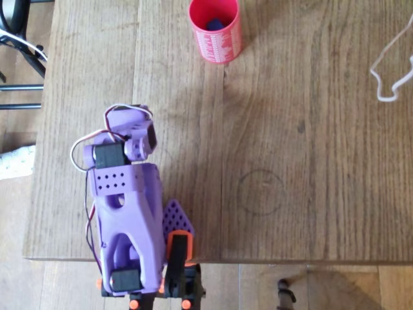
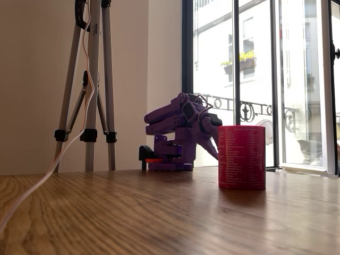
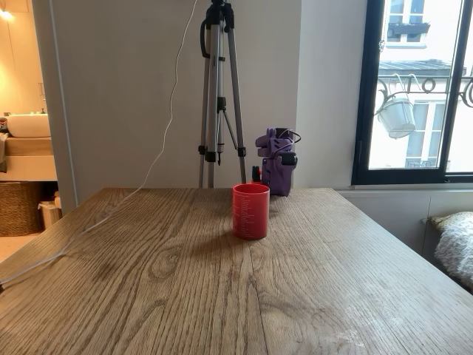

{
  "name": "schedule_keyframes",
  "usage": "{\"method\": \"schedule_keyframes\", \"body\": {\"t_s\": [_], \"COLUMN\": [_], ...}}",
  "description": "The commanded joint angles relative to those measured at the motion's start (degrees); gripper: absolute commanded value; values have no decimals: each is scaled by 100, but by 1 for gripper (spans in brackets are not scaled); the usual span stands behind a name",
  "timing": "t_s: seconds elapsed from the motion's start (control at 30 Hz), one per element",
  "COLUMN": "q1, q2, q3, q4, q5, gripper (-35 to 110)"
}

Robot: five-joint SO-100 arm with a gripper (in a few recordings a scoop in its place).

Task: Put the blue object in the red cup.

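Resting inside the red cup [image 1: 215, 30] near the table's [image 1: 310, 161] far edge: blue brick [image 1: 214, 24]. Folded back by its base, well apart: purple arm [image 1: 126, 213]. Gripper [image 1: 173, 223] empty, opening impossible to judge. Remaining risk: cup knocked over by any later sweep.

One red-pink cylindrical cup with white print [image 1: 218, 33], top centre of the overhead view. One small bright-blue plastic brick [image 1: 214, 24] inside it. One purple plastic robot arm [image 1: 129, 206], lower left. One metal tripod [image 3: 219, 96].
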Motion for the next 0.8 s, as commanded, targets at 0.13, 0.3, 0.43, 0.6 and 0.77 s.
{"method": "schedule_keyframes", "body": {"t_s": [0.13, 0.3, 0.43, 0.6, 0.77], "q1": [387, 387, 387, 387, 378], "q2": [-44, -44, -44, -44, -44], "q3": [-97, -97, -97, -97, -97], "q4": [-35, -35, -35, -35, -35], "q5": [255, 264, 264, 264, 255], "gripper": [1, 1, 1, 1, 1]}}
